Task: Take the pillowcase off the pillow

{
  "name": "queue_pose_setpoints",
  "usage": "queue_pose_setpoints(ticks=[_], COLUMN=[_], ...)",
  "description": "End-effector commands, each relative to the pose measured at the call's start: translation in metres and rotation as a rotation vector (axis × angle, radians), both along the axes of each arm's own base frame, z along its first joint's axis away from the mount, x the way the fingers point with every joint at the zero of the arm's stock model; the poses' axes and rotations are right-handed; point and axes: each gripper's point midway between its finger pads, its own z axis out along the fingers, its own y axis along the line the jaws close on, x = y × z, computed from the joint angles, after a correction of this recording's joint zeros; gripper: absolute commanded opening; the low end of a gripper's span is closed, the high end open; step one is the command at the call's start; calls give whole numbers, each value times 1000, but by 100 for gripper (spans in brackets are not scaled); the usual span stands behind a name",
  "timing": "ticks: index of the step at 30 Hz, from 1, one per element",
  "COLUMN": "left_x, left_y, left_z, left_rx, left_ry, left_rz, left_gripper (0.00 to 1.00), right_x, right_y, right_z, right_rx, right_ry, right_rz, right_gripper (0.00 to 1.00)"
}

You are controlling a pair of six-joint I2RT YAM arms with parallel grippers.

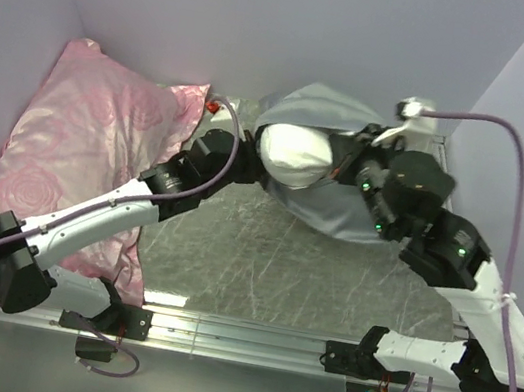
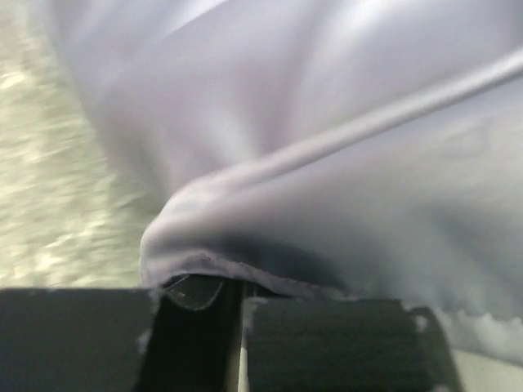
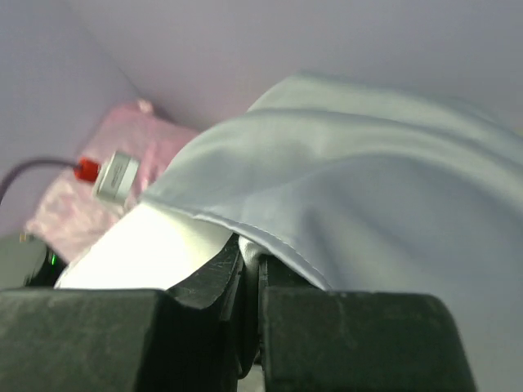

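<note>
The pillowcase (image 1: 341, 210) hangs bunched at twelve o'clock above the counter (image 1: 281, 260), held up by both pincers. The pillow (image 1: 295, 151) bulges bare out of its open end toward nine o'clock. The left pincer (image 2: 243, 298) is closed, pinching the pillowcase hem at its tips. The right pincer (image 3: 249, 269) is likewise closed on the hem, at three o'clock of the bare pillow. A pink rose-patterned pillow (image 1: 68, 142) leans at nine o'clock.
</note>
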Motion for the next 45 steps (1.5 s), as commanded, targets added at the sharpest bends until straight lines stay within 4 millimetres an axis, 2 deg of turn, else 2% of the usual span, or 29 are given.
queue_pose_setpoints(ticks=[1, 3, 4, 5, 6, 7, 9, 10, 11, 12, 13, 14, 15, 16, 17, 20, 21, 22, 23, 25, 30, 31, 34, 39, 42, 45], left_x=[15, 17, 20, 16, 13, 10, 2, -3, -10, -18, -22, -30, -36, -41, -45, -58, -63, -65, -68, -73, -79, -79, -81, -84, -87, -90], left_y=[17, 20, 25, 28, 32, 40, 51, 54, 62, 70, 78, 88, 98, 106, 112, 132, 138, 140, 139, 131, 116, 115, 107, 108, 104, 106], left_z=[-31, -45, -44, -57, -54, -67, -66, -68, -84, -76, -78, -96, -86, -93, -92, -83, -74, -74, -71, -63, -75, -85, -99, -103, -103, -110], left_rx=[14, 15, -5, -8, -19, -9, -29, -35, -28, -55, -67, -70, -104, -112, -130, -210, -237, -244, -262, -326, -432, -426, -427, -460, -466, -445], left_ry=[67, 97, 96, 125, 118, 134, 138, 142, 180, 169, 177, 234, 208, 224, 231, 250, 233, 231, 227, 220, 237, 253, 295, 306, 328, 358], left_rz=[24, 25, 27, 13, 15, 24, 33, 35, 53, 65, 91, 132, 160, 185, 206, 282, 286, 288, 274, 225, 157, 158, 128, 136, 116, 133], left_gripper=[9, 19, 34, 40, 46, 59, 69, 71, 72, 73, 75, 76, 77, 77, 77, 77, 77, 76, 76, 77, 79, 79, 80, 86, 86, 86], right_x=[-19, -14, -12, -7, -4, 0, 4, 7, 7, 7, 7, 7, 4, 4, 5, 8, 9, 9, 9, 10, 11, 12, 14, 18, 20, 21], right_y=[25, 50, 64, 78, 85, 93, 103, 107, 112, 116, 122, 128, 136, 141, 149, 166, 170, 175, 180, 186, 194, 194, 194, 194, 194, 194], right_z=[53, 31, 10, -9, -25, -53, -84, -112, -123, -135, -140, -166, -175, -185, -198, -217, -220, -219, -226, -224, -227, -226, -220, -212, -210, -207], right_rx=[207, 157, 117, 96, 79, 43, 25, 3, 25, 29, 51, 33, 34, 39, 35, 40, 40, 46, 33, 36, 36, 39, 52, 62, 62, 68], right_ry=[-142, -103, -68, -36, -14, 21, 69, 100, 130, 154, 158, 199, 216, 226, 253, 295, 301, 302, 317, 319, 334, 333, 325, 315, 316, 312], right_rz=[109, 141, 158, 172, 173, 172, 174, 179, 210, 232, 254, 266, 305, 320, 333, 381, 394, 414, 422, 441, 453, 451, 443, 434, 428, 427], right_gripper=[0, 0, 0, 0, 0, 0, 0, 0, 0, 0, 0, 0, 0, 0, 0, 0, 0, 0, 0, 0, 0, 0, 0, 0, 0, 0])
